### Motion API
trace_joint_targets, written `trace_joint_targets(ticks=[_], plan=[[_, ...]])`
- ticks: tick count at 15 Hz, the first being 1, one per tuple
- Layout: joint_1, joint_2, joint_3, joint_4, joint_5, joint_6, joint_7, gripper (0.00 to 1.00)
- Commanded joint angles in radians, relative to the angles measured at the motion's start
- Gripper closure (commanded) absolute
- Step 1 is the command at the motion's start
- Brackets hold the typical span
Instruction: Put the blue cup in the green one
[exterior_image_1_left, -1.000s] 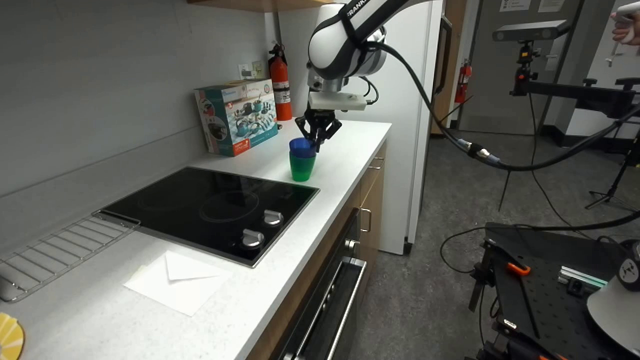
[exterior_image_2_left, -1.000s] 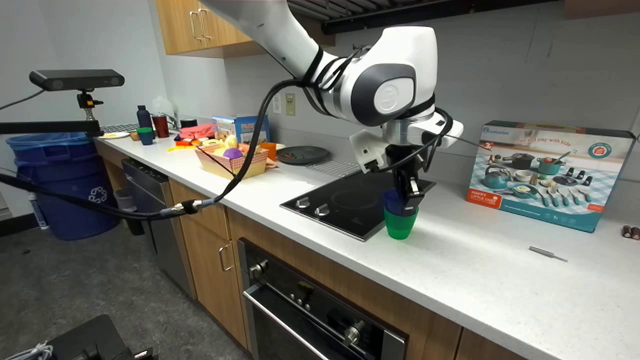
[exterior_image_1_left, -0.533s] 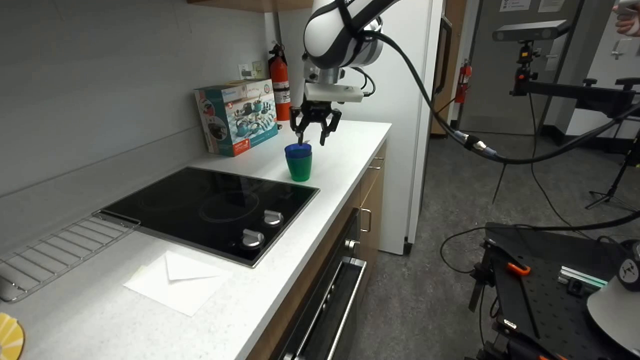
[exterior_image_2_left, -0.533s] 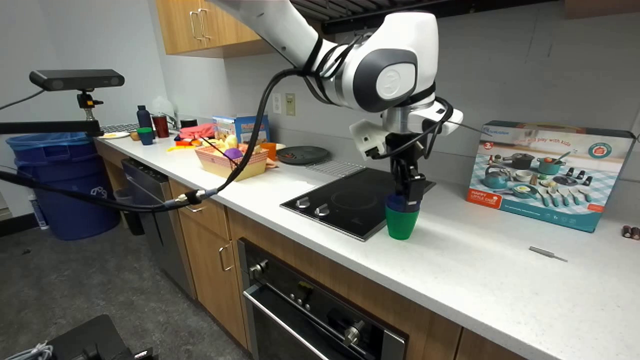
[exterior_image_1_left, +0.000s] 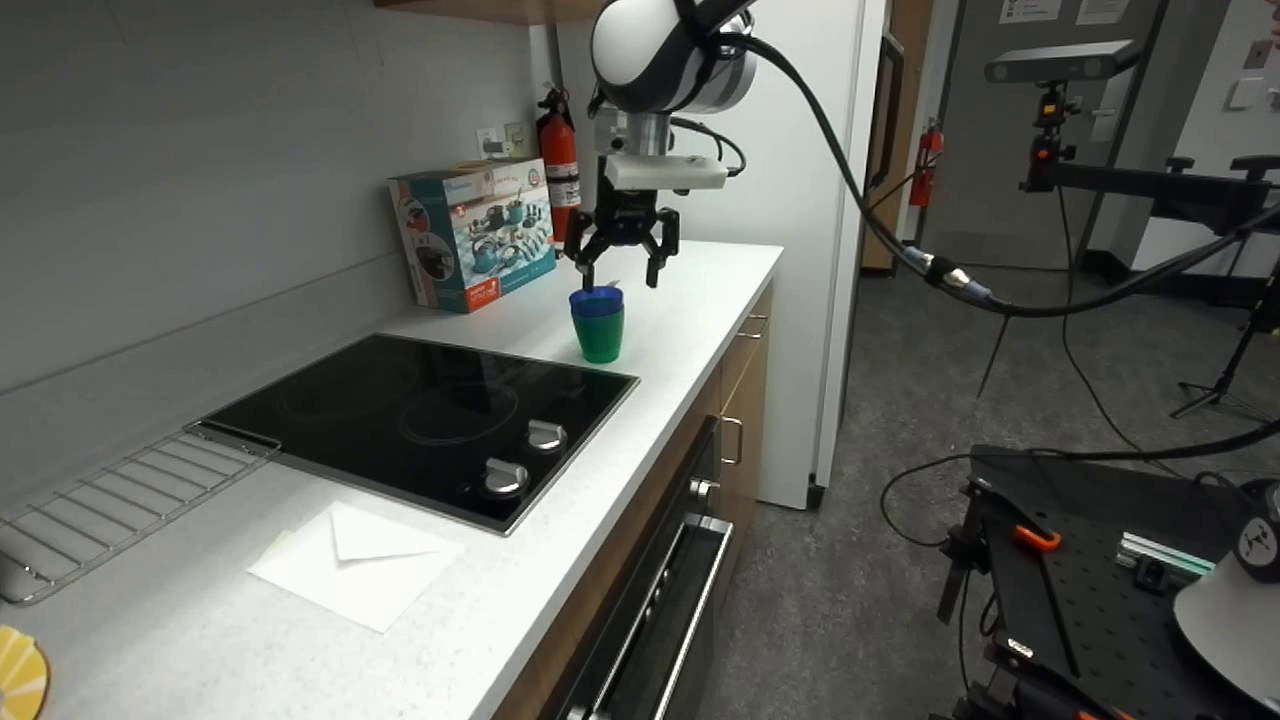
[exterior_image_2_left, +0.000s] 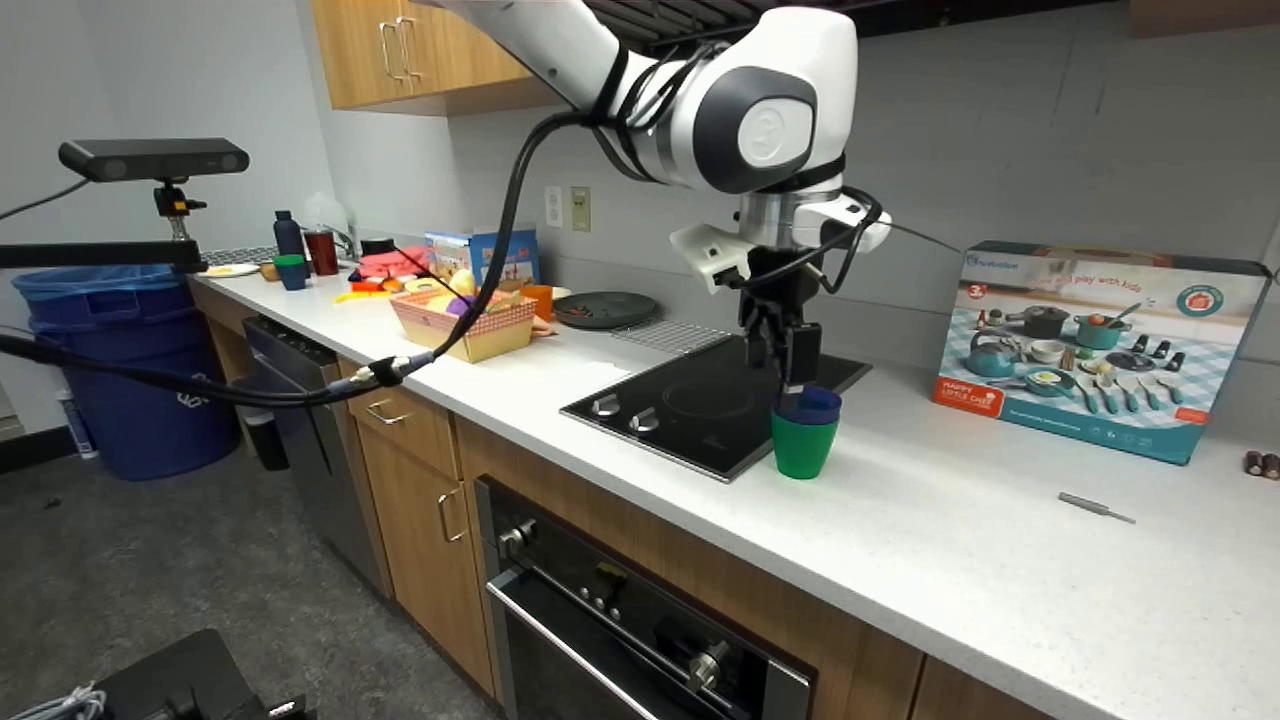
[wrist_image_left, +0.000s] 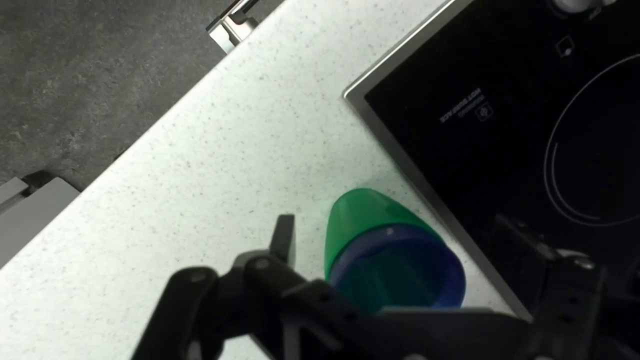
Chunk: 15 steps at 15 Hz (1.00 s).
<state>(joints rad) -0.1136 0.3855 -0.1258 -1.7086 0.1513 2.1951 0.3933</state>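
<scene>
blue cup (exterior_image_2_left: 812, 404) nested in green cup (exterior_image_2_left: 803, 448) (both upright) | just below gripper (exterior_image_1_left: 620, 280) | jaws spread apart

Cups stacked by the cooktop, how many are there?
2 visible: the blue cup sits inside the green cup, its rim showing above, on the counter beside the cooktop. Any third nested between them would be hidden.

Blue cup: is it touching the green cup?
Touching. The wrist view shows the blue cup nested inside the green cup, with no gap where the green wall meets it; only its top band and inside show.
</scene>
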Motion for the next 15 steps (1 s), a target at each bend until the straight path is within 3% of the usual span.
trace_joint_targets(ticks=[1, 15], plan=[[0.021, -0.044, 0.013, -0.016, -0.013, -0.037, -0.048, 0.00], [0.123, -0.035, 0.099, -0.097, -0.076, 0.048, -0.200, 0.00]])
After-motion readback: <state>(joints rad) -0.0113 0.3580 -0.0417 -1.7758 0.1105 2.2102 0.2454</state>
